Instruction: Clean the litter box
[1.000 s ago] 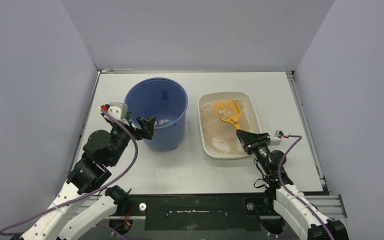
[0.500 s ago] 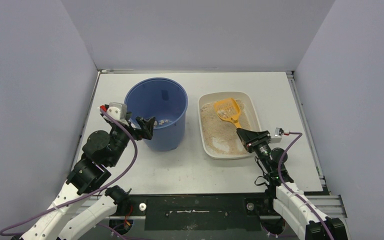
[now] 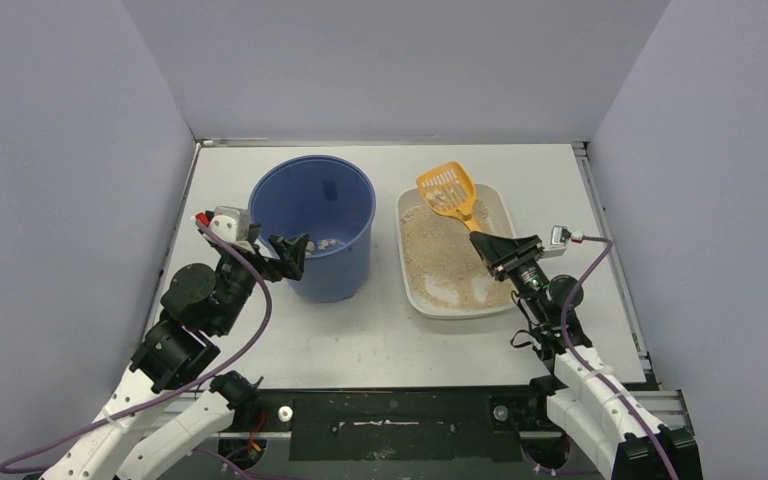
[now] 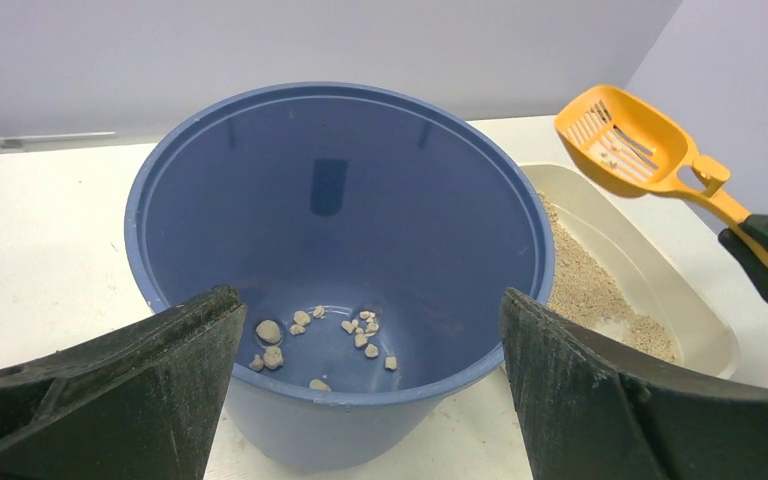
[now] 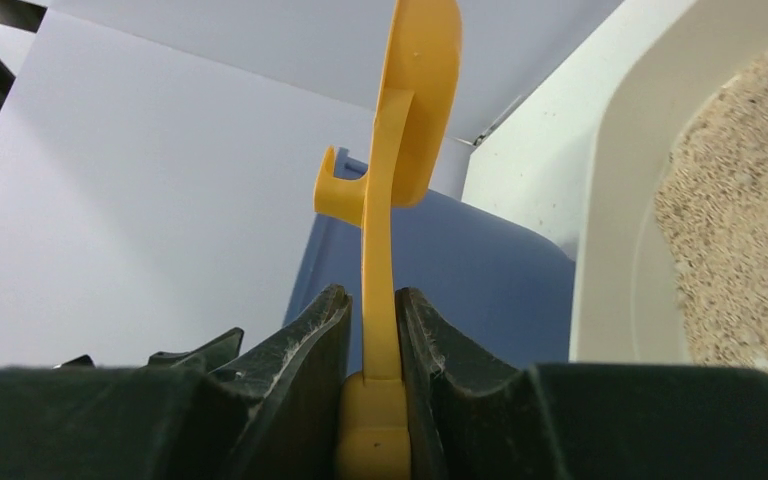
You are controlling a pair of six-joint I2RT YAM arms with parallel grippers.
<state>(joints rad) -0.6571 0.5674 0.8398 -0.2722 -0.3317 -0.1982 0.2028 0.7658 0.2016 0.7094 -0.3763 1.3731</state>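
- Top external: scoop (image 3: 447, 188) lifted clear of the sand (image 3: 440, 260), right fingers (image 5: 300, 380) clamped on its handle; litter box (image 3: 450, 312) right of bucket (image 3: 335, 275).
- Your left fingers (image 4: 110, 400) stand wide by bucket; dump likely next.

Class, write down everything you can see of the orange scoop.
The orange scoop looks like moulded plastic: a shallow slotted head, a flat narrow handle and a small hook on it. The right end effector is shut on the handle's end. The scoop hangs in the air over the far end of the litter box, head up and away from the robot, touching nothing else. A few pale bits lie in the head.
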